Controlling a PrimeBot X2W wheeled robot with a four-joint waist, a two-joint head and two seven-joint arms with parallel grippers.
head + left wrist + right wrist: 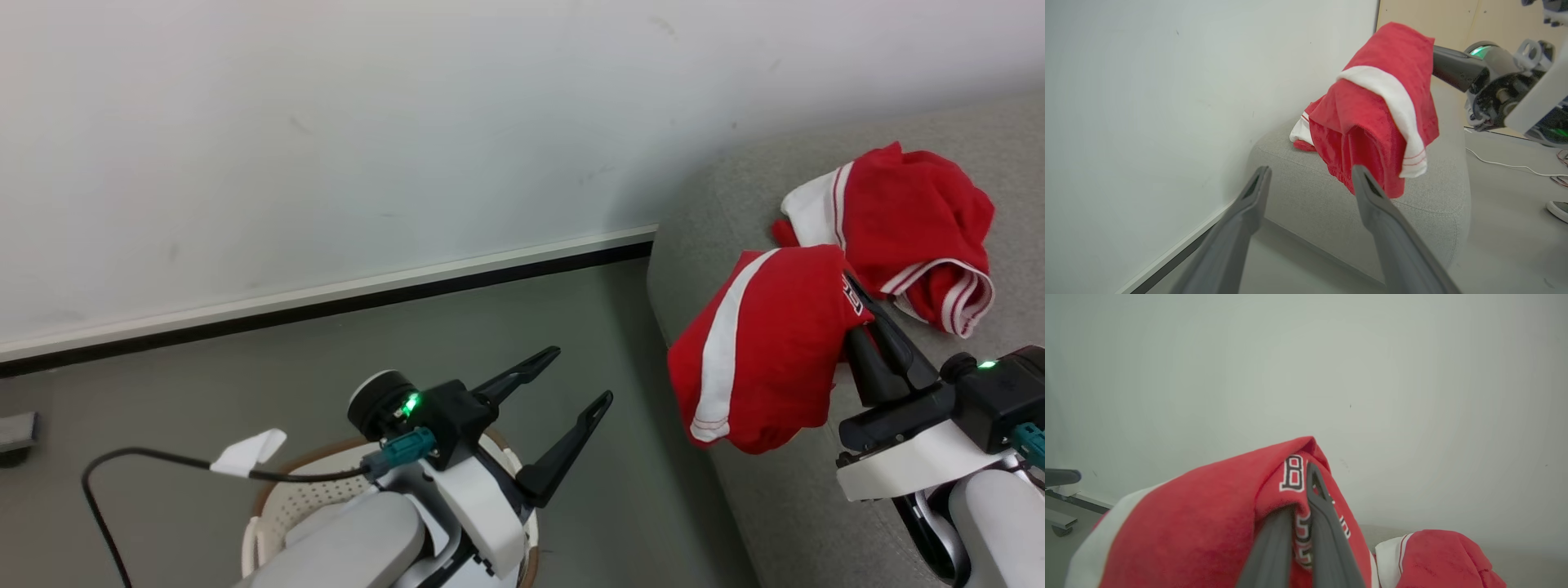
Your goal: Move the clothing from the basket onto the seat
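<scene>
**Red garment held over the seat's edge, another lying on the cushion**

The right gripper (pixel 853 298) reaches in from the lower right of the head view. Its two dark fingers are pinched tight on a red garment (pixel 759 351) with a broad white stripe. In the right wrist view the fingers (pixel 1327 539) sit almost together at the bottom centre. A fold of that cloth (pixel 1200 522) is caught between them, with some white-edged lettering (pixel 1292 473) just beside the tip. The garment hangs in a bunch over the near left edge of the grey seat (pixel 816 506). I cannot tell whether its lower hem touches the upholstery.

A second red garment (pixel 906 220) with white stripe trim lies crumpled on the seat, up and to the right of the held one and just beside it. In the left wrist view it peeks out (pixel 1302 130) behind the hanging piece (pixel 1372 122), against the wall.

The left gripper (pixel 580 376) sits low in the middle of the head view with its jaws spread wide and nothing between them. Its fingers point up and right towards the seat. In its own wrist view the two fingers (pixel 1249 204) rise from the bottom edge and frame the seat's rounded corner (pixel 1306 196).

The basket (pixel 302 498) stands on the grey floor (pixel 245 384) at the bottom of the head view, left of centre. It is largely covered by the left arm, so I cannot see what it holds. A white wall (pixel 326 122) fills the top of the frame.
</scene>
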